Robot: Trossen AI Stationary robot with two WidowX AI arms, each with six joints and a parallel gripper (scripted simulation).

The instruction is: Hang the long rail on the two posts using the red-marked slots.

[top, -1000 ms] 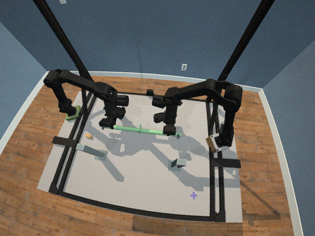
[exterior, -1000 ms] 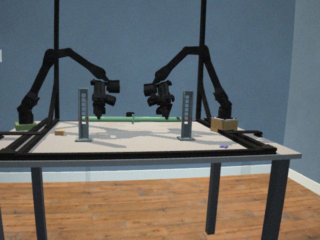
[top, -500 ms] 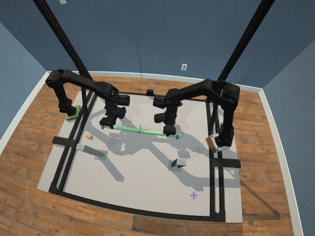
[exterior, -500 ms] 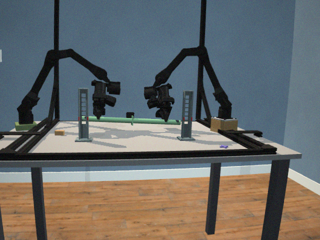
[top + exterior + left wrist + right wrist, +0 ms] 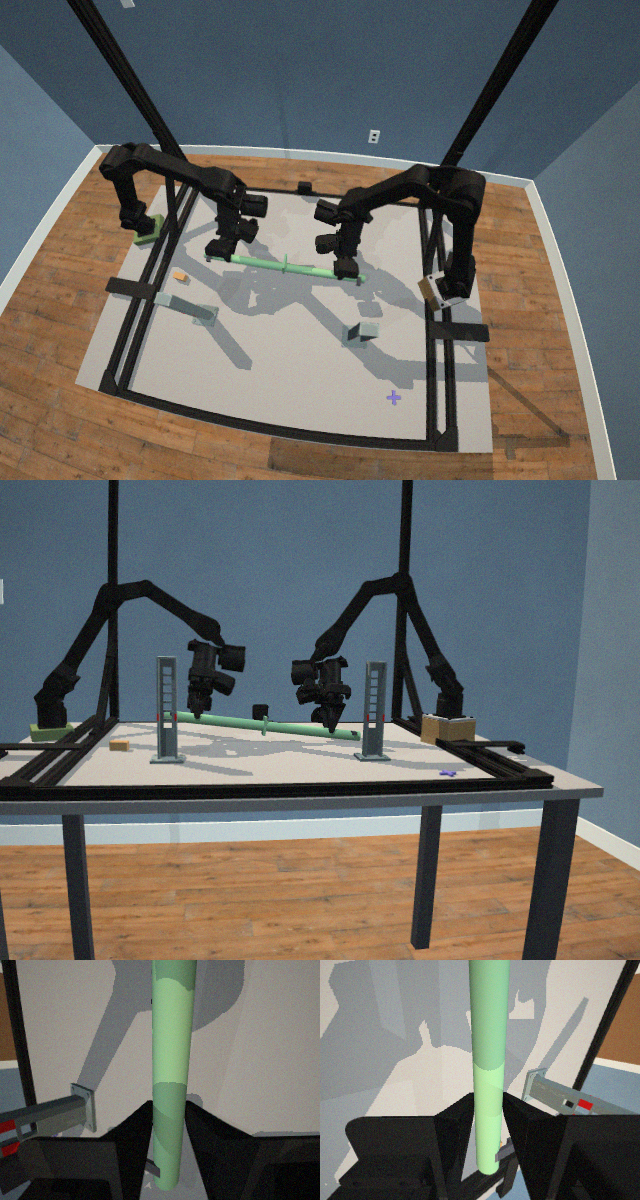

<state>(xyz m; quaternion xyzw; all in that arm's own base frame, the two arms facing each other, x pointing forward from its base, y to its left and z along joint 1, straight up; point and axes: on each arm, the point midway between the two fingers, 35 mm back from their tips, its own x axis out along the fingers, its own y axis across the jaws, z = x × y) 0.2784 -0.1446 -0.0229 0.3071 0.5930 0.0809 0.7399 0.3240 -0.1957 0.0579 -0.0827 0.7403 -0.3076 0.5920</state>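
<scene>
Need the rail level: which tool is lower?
The left tool, near the rail's low end; the right tool grips higher.
</scene>
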